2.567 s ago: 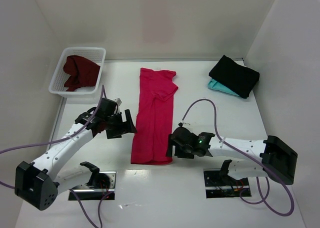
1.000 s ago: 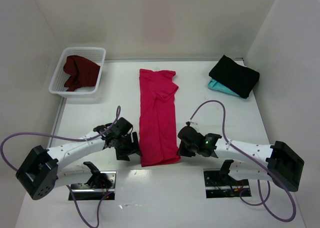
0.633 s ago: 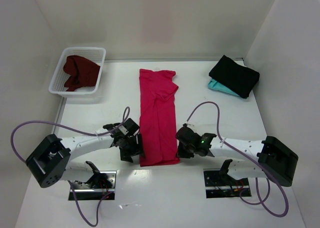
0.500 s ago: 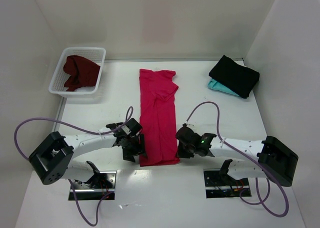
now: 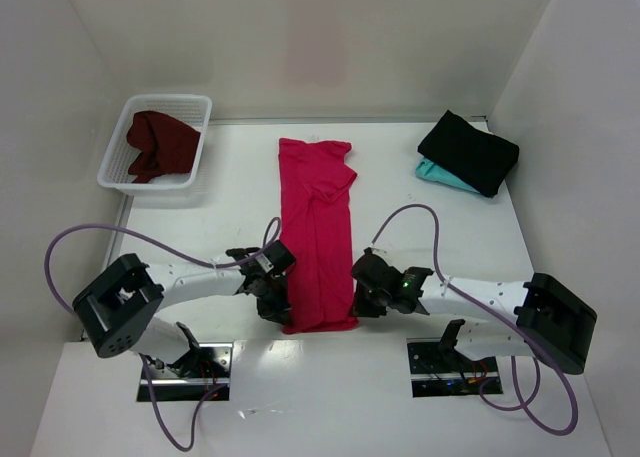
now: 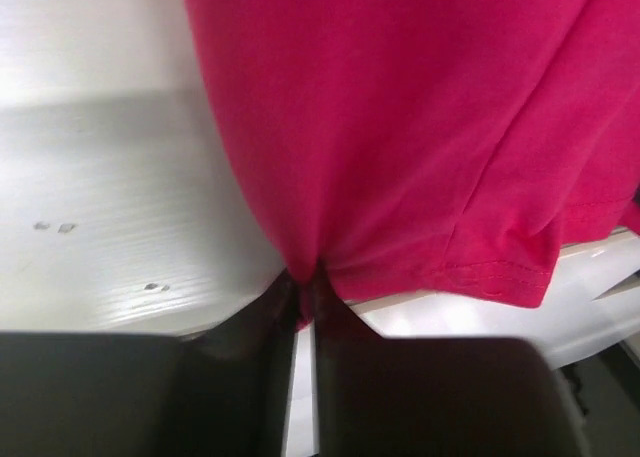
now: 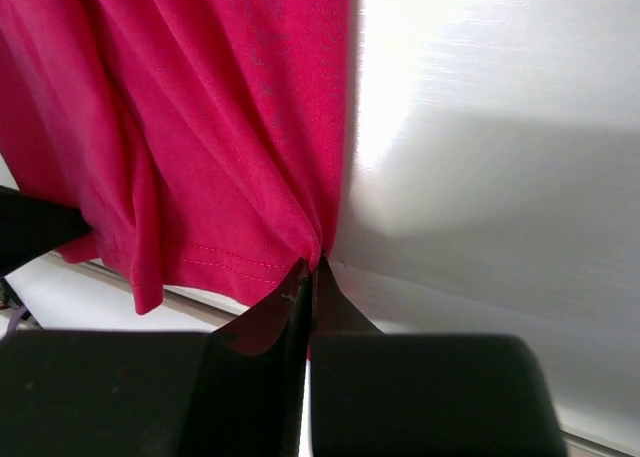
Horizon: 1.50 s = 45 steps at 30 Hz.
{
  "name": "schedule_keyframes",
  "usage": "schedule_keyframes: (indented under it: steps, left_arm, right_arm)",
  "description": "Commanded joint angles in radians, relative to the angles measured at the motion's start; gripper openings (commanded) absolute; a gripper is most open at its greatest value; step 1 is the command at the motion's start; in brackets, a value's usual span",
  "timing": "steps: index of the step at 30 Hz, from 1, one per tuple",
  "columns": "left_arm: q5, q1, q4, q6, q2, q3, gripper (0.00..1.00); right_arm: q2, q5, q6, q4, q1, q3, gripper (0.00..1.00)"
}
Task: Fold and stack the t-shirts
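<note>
Both white arms lie low, reaching inward. The left black gripper (image 5: 283,311) and the right black gripper (image 5: 358,299) each pinch the crimson-pink t-shirt (image 5: 318,227).

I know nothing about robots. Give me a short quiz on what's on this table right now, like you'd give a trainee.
1. True or false: the maroon shirt lies in the basket.
2. The left end effector and right end effector pinch the pink shirt at its: A collar, B near hem corners, C sleeves.
3. Fill in: the black shirt lies on a ___ shirt.
Key: 1 true; 2 B; 3 teal shirt.
</note>
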Motion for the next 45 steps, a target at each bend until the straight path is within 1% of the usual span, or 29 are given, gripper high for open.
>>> schedule_keyframes:
  steps: [1, 2, 7, 9, 11, 12, 15, 16, 18, 20, 23, 27, 30, 31, 34, 38, 41, 45]
  left_arm:
    - [-0.001, -0.024, 0.006, 0.001, 0.022, 0.029, 0.10]
    - [-0.012, -0.024, -0.008, 0.001, 0.022, 0.029, 0.01]
    - [-0.059, -0.024, -0.072, 0.001, -0.050, 0.065, 0.00]
    - [-0.059, -0.024, -0.090, 0.001, -0.084, 0.093, 0.00]
    - [-0.093, -0.024, -0.127, 0.016, -0.098, 0.127, 0.00]
    - [-0.105, -0.024, -0.146, 0.026, -0.098, 0.175, 0.00]
    - [-0.128, 0.022, -0.205, 0.093, -0.098, 0.254, 0.00]
    - [-0.144, 0.037, -0.218, 0.112, -0.098, 0.301, 0.00]
    - [-0.157, 0.092, -0.218, 0.174, -0.098, 0.349, 0.00]
    - [-0.167, 0.155, -0.242, 0.242, -0.046, 0.422, 0.00]
    - [-0.190, 0.210, -0.271, 0.309, 0.035, 0.498, 0.00]
    - [-0.190, 0.276, -0.262, 0.360, 0.105, 0.579, 0.00]
    - [-0.190, 0.330, -0.252, 0.386, 0.157, 0.628, 0.00]
    - [-0.190, 0.342, -0.242, 0.405, 0.169, 0.639, 0.00]
    - [-0.170, 0.387, -0.232, 0.447, 0.221, 0.694, 0.00]
    - [-0.139, 0.424, -0.212, 0.483, 0.330, 0.780, 0.00]
    - [-0.113, 0.445, -0.201, 0.506, 0.410, 0.850, 0.00]
    - [-0.087, 0.470, -0.181, 0.517, 0.497, 0.885, 0.00]
  right_arm:
    - [-0.020, -0.012, -0.001, 0.029, -0.004, -0.008, 0.00]
    - [-0.035, -0.012, -0.001, 0.029, -0.004, -0.008, 0.00]
    - [-0.129, 0.017, -0.010, -0.043, -0.004, 0.002, 0.00]
    - [-0.138, 0.026, -0.010, -0.065, -0.004, 0.013, 0.00]
    - [-0.151, 0.035, -0.036, -0.077, -0.004, 0.045, 0.00]
    - [-0.151, 0.035, -0.046, -0.092, -0.004, 0.059, 0.00]
    - [-0.151, 0.025, -0.107, -0.092, -0.079, 0.102, 0.00]
    - [-0.151, 0.012, -0.128, -0.083, -0.131, 0.113, 0.00]
    - [-0.151, -0.011, -0.202, -0.071, -0.185, 0.143, 0.00]
    - [-0.122, -0.021, -0.251, -0.059, -0.256, 0.185, 0.00]
    - [-0.039, -0.044, -0.337, -0.040, -0.312, 0.263, 0.00]
    - [0.111, -0.077, -0.409, 0.018, -0.366, 0.358, 0.00]
    - [0.183, -0.091, -0.449, 0.056, -0.393, 0.438, 0.00]
    - [0.231, -0.091, -0.466, 0.056, -0.409, 0.458, 0.00]
    - [0.299, -0.100, -0.487, 0.067, -0.433, 0.542, 0.00]
    - [0.409, -0.121, -0.521, 0.076, -0.471, 0.636, 0.00]
    - [0.447, -0.130, -0.521, 0.096, -0.496, 0.663, 0.00]
    - [0.536, -0.140, -0.539, 0.116, -0.516, 0.714, 0.00]
